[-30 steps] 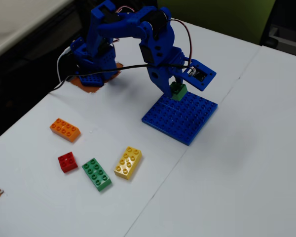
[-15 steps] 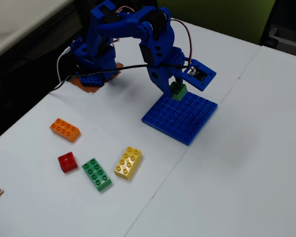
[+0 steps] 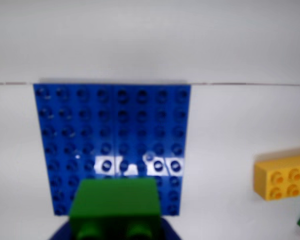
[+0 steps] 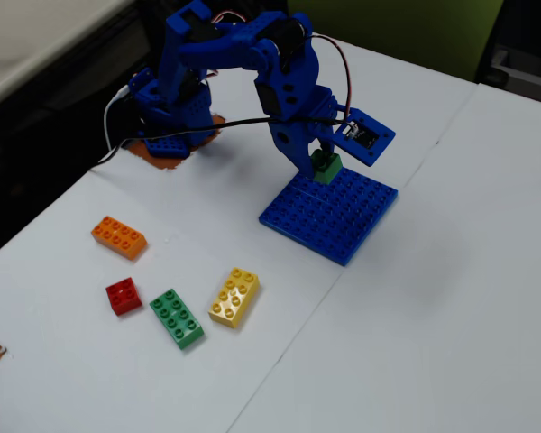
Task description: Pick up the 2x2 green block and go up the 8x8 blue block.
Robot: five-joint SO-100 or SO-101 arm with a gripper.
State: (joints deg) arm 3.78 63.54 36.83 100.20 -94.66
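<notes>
The 8x8 blue block (image 4: 329,214) lies flat on the white table right of centre in the fixed view; it fills the middle of the wrist view (image 3: 112,135). My gripper (image 4: 323,164) is shut on the 2x2 green block (image 4: 325,166) and holds it at the plate's back-left edge, just above or touching the studs; I cannot tell which. In the wrist view the green block (image 3: 115,205) sits at the bottom centre between the dark blue jaws, over the plate's near edge.
In the fixed view an orange brick (image 4: 119,237), a red brick (image 4: 123,295), a long green brick (image 4: 177,317) and a yellow brick (image 4: 234,297) lie at the front left. The yellow brick also shows in the wrist view (image 3: 284,176). The arm's base (image 4: 171,108) stands at the back left.
</notes>
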